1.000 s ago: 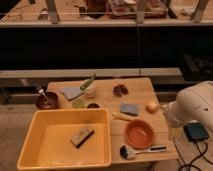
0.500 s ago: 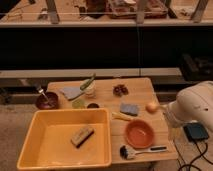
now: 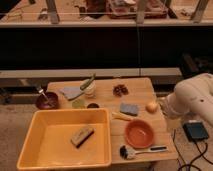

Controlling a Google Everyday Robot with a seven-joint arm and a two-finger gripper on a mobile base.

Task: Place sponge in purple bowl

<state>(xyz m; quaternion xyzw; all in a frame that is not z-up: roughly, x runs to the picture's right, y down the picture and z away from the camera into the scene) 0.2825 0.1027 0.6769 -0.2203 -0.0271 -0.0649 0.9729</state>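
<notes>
Jaws: can't tell. Gripper (image 3: pixel 170 111) at table's R edge, near onion (image 3: pixel 151 106). Dark cup (image 3: pixel 93 105), cloth (image 3: pixel 71 92) sit btwn sponge (image 3: pixel 129 108) & purple bowl (image 3: pixel 47 101). Only the arm moved since prior frame.

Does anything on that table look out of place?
Nothing spilled or broken. One oddity: the purple bowl, far left on the table, has a utensil leaning in it. The sponge lies flat, centre. The gripper is in view at the end of the white arm, right.
</notes>
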